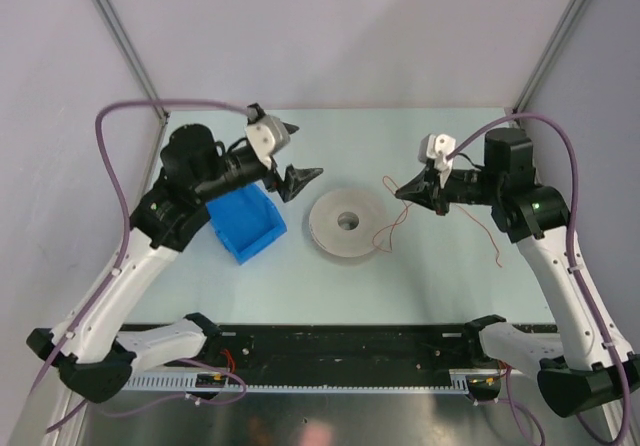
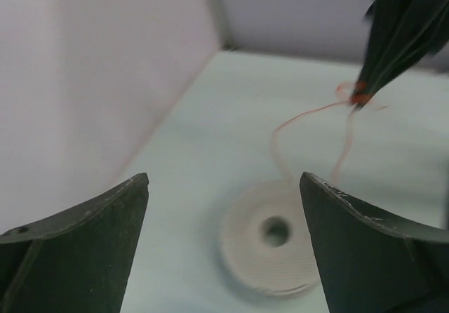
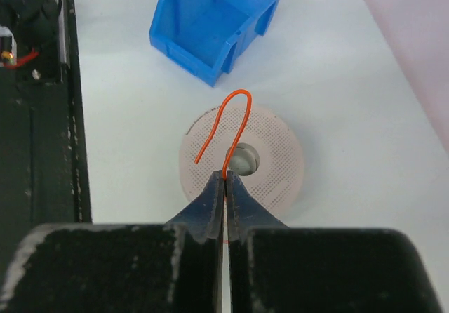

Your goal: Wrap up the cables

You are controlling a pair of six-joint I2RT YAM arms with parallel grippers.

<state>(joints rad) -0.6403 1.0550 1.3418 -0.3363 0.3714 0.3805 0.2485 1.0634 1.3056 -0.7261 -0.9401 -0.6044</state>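
The cable is a thin reddish-orange wire (image 1: 388, 230). It hangs in loops from my right gripper (image 1: 401, 192) toward the table and trails off to the right. That gripper is shut on the wire near its end, just right of the grey-white round spool (image 1: 345, 223). In the right wrist view the jaws (image 3: 226, 177) pinch the wire (image 3: 235, 106), which hooks upward above the spool (image 3: 277, 151). My left gripper (image 1: 299, 153) hovers left of the spool, open and holding nothing. Between its fingers (image 2: 224, 180) I see the spool (image 2: 245, 253), the wire (image 2: 302, 116) and the right gripper's tip (image 2: 361, 94).
A blue open bin (image 1: 246, 224) stands left of the spool, under the left arm, and also shows in the right wrist view (image 3: 217, 18). A black rail (image 1: 340, 346) runs along the near table edge. Walls close in the table at the back and sides.
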